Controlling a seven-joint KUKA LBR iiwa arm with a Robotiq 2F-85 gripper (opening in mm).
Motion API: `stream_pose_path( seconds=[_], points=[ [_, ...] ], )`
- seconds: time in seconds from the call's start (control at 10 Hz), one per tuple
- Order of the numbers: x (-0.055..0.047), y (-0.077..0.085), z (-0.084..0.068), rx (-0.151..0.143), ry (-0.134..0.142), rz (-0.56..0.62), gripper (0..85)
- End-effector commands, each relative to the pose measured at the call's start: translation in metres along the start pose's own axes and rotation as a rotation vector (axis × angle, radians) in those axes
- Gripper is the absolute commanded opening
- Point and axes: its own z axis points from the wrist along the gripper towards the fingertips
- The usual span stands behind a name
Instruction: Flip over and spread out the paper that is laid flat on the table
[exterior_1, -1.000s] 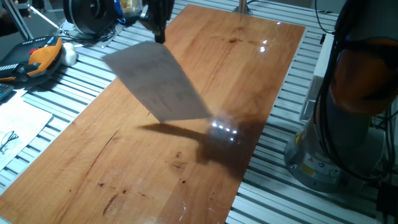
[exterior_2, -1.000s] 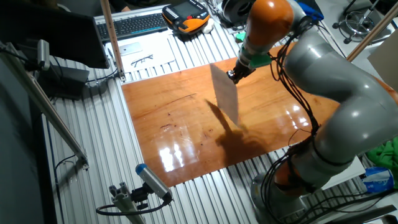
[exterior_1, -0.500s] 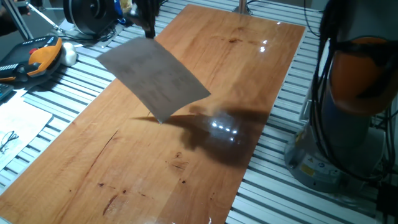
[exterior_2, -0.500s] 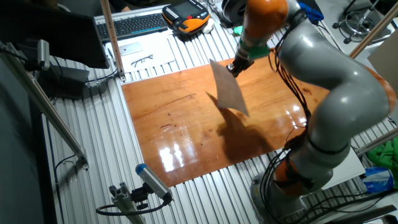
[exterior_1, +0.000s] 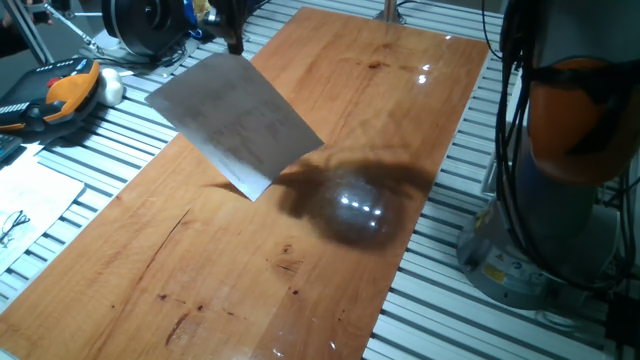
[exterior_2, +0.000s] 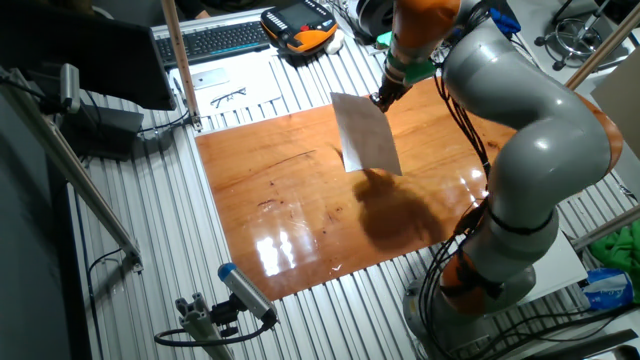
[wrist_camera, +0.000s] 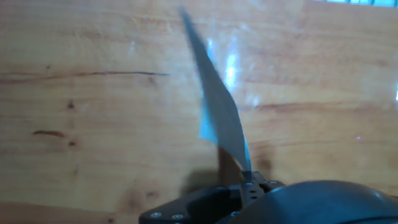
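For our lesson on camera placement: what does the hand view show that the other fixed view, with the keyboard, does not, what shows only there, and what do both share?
Only the hand view: the thin white paper sheet nearly edge-on, running into the closed black fingers.

Only the other fixed view: the sheet's broad face, the grey and orange arm, the black keyboard and the grey slatted metal surface.

Both: the sheet held by one corner above the glossy reddish-brown wooden table.

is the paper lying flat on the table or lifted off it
Lifted. The paper hangs tilted from the gripper by one corner, its shadow on the table below.
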Motion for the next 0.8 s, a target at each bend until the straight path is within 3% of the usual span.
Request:
stream_pose_path(
  seconds=[0.0,0.1,0.2,0.7],
  points=[
    [-0.002,-0.008,0.002,0.002,0.003,-0.005,0.0],
    [-0.003,-0.016,0.002,-0.014,0.014,0.013,0.0],
    [-0.003,-0.024,0.003,-0.05,0.032,0.075,0.0],
    [0.002,-0.042,0.028,-0.05,0.031,0.155,0.0]
  ],
)
